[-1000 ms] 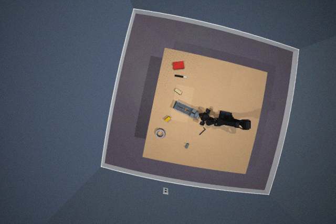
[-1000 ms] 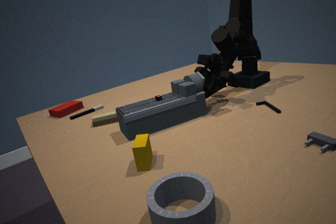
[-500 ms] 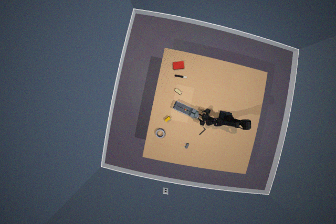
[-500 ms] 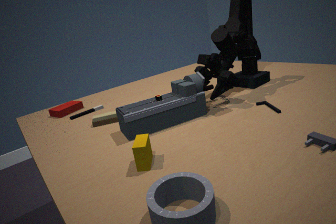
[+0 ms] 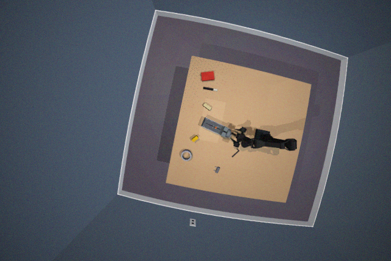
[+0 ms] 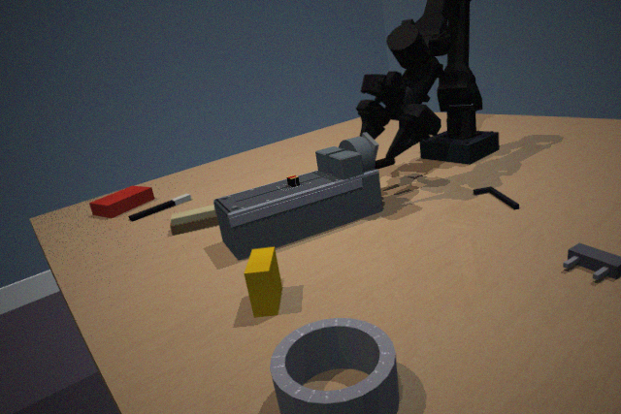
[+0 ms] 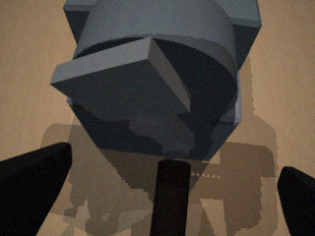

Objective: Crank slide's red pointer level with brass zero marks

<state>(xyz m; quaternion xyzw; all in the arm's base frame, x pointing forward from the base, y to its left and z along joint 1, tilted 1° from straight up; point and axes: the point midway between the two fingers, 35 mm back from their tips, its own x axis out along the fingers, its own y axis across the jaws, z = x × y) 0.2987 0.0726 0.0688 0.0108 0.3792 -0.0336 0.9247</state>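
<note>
1. Wrist view: the hand [image 7: 172, 219] is spread wide and holds nothing; the dark handle [image 7: 168, 212] stands free between its fingers, below the crank [image 7: 141, 73].
2. Exterior view: the red pointer [image 6: 292, 180] sits about midway along the slide [image 6: 285, 193], near the middle of the worktop [image 6: 451, 299]. The brass marks are too small to judge.
3. Step in hand: letting go. Next, back straight off without brushing the handle.

Tan table top [image 6: 451, 309]. Slate-grey machine body [image 6: 301, 208]; red pointer [image 6: 292, 179] on top. Black arm [image 6: 453, 48]. Red block [image 6: 121, 200], yellow block [image 6: 262, 280], grey ring [image 6: 333, 366], black pen with white tip [image 6: 159, 207], olive bar [image 6: 193, 219].
</note>
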